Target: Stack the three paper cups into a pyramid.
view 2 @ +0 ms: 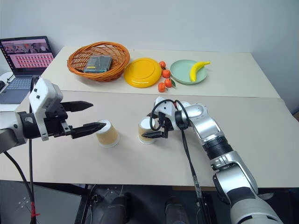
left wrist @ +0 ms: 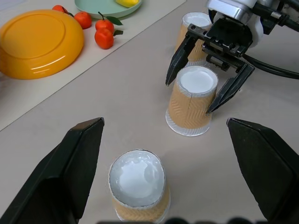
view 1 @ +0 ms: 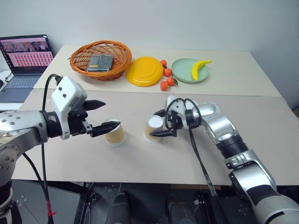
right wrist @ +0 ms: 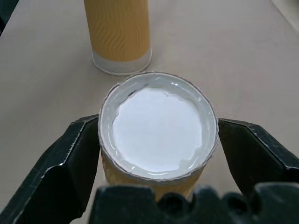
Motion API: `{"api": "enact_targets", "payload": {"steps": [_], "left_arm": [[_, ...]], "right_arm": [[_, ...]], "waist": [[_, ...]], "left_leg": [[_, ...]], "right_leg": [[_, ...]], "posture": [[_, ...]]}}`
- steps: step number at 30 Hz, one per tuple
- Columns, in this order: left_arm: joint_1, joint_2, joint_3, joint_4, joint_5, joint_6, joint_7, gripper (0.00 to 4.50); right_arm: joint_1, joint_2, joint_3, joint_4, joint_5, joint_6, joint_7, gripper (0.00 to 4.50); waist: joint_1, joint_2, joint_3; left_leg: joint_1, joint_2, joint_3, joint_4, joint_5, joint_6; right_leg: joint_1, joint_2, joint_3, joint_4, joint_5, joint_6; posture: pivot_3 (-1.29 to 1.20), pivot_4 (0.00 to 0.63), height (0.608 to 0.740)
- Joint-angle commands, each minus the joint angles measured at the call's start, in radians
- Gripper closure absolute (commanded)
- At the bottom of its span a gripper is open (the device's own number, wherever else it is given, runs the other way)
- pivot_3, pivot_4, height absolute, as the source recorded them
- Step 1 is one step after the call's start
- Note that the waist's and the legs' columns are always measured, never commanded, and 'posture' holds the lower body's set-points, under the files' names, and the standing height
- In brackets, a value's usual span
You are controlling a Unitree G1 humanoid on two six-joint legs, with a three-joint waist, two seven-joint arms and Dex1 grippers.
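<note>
**Item 1: L gripper** (view 1: 111,114). Fingers spread to full width, nothing held. They hover above the table (view 1: 140,161) with the near cup (view 1: 115,135) just below and ahead of the tips; no contact seen. Arm comes in from the robot's left, gripper pointing toward the centre and tipped slightly down.

**Item 2: R gripper** (view 1: 154,124). Fingers parted, one on each side of the middle cup (left wrist: 189,112), at about rim-to-mid height. They are right against or just beside its wall (can't tell which), with no squeeze visible. Forearm reaches in from the right, wrist bent so the gripper points to the robot's left, angled down a little.

**Item 3: paper cups, qty 3.** All upside down, white base up, standing on the table, none stacked. Near cup and middle cup stand side by side, apart. Third cup (left wrist: 195,28) stands just behind the middle one, beyond the R gripper.

**Item 4: misc, far table edge.** Wicker basket (view 1: 79,65) w/ a dark flat pack inside, yellow plate (view 1: 144,71), tangerines (view 1: 167,78), green plate (view 1: 182,70) w/ banana (view 1: 200,69). Laptop (view 1: 25,60) is at far left.
</note>
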Motion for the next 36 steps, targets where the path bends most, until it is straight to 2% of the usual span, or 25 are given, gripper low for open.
{"api": "enact_targets", "payload": {"steps": [1,7,11,15,19,28,36], "left_arm": [[-0.034,0.003,-0.023,0.013,0.006,-0.043,-0.004,0.0],[-0.079,0.003,-0.087,0.06,0.022,-0.084,-0.021,0.0],[-0.107,0.004,-0.127,0.098,0.04,-0.116,-0.044,0.0],[-0.136,0.001,-0.159,0.13,0.056,-0.143,-0.072,0.0],[-0.159,-0.003,-0.183,0.15,0.07,-0.159,-0.089,0.0],[-0.169,0.003,-0.181,0.145,0.075,-0.154,-0.091,0.0],[-0.151,0.017,-0.16,0.154,0.098,-0.15,-0.065,0.0]], "right_arm": [[-0.005,-0.044,-0.089,-0.128,0.064,0.045,0.016,0.02],[0.007,-0.149,-0.192,-0.296,0.179,0.195,0.05,0.02],[-0.017,-0.219,-0.295,-0.327,0.236,0.264,0.018,0.02],[0.012,-0.31,-0.342,-0.206,0.14,0.176,-0.053,0.02],[0.077,-0.347,-0.347,-0.07,0.066,0.067,-0.098,0.02],[0.129,-0.3,-0.31,0.047,0.042,0.012,-0.071,0.02],[0.037,-0.213,-0.269,0.153,0.01,-0.01,-0.08,0.02]], "waist": [[0.001,0.0,0.0],[0.001,0.0,0.0],[0.001,0.0,0.0],[0.001,0.0,0.0],[0.004,0.0,0.0],[-0.015,0.001,0.001],[-0.016,0.001,0.001]], "left_leg": [[0.0,0.0,0.0,0.0,0.0,0.0],[0.0,0.0,0.0,-0.001,0.0,0.0],[0.0,0.0,0.0,-0.001,0.0,0.0],[0.0,0.0,0.0,-0.001,0.0,0.0],[0.0,-0.001,0.0,-0.001,0.0,0.0],[-0.001,-0.001,0.002,-0.002,0.0,0.0],[-0.001,-0.001,0.001,-0.002,0.0,0.0]], "right_leg": [[0.0,0.0,0.0,0.0,0.0,0.0],[0.0,0.0,0.0,-0.001,0.0,0.0],[0.0,0.0,0.0,-0.001,0.0,0.0],[0.0,0.0,0.0,-0.001,0.0,0.0],[0.0,-0.001,0.0,-0.002,-0.001,0.0],[-0.001,-0.001,0.002,-0.001,-0.001,0.0],[-0.001,-0.001,0.001,-0.001,-0.001,0.0]], "posture": [[0.0,0.15,0.732],[0.0,0.15,0.732],[0.0,0.15,0.732],[0.0,0.15,0.732],[0.0,0.15,0.732],[0.0,0.15,0.732],[0.0,0.15,0.732]]}}
